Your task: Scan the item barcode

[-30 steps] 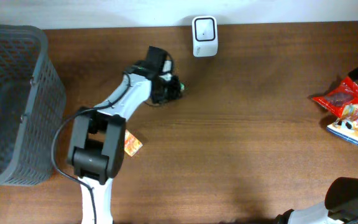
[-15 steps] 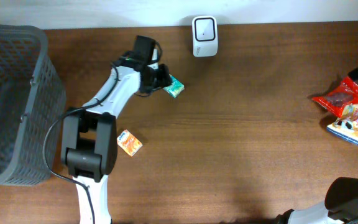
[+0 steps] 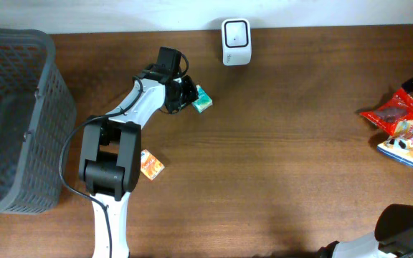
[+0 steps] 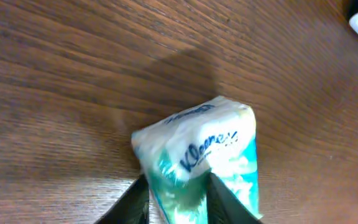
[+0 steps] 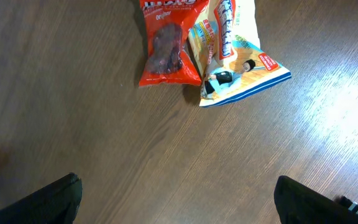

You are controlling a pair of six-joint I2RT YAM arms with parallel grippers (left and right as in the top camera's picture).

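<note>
Fingers (image 4: 132, 202) seemingly pinch tissue pack (image 4: 204, 155) near far table (image 3: 278, 179) edge.

The counter (image 3: 278, 165) is brown wood with a visible grain and a soft sheen. The tissue pack (image 4: 204, 155) is wrapped in thin, crinkled, glossy plastic film. The basket (image 3: 45, 93) is matt grey plastic mesh. The scanner (image 3: 236, 41) is smooth white plastic. The red bag (image 5: 166, 50) and white bag (image 5: 241, 68) are shiny printed film.

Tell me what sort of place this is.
Likely a mock shop checkout on a wooden table: a barcode scanner at the back edge, a gray basket on the left, and packaged goods, a tissue pack and snack bags.
</note>
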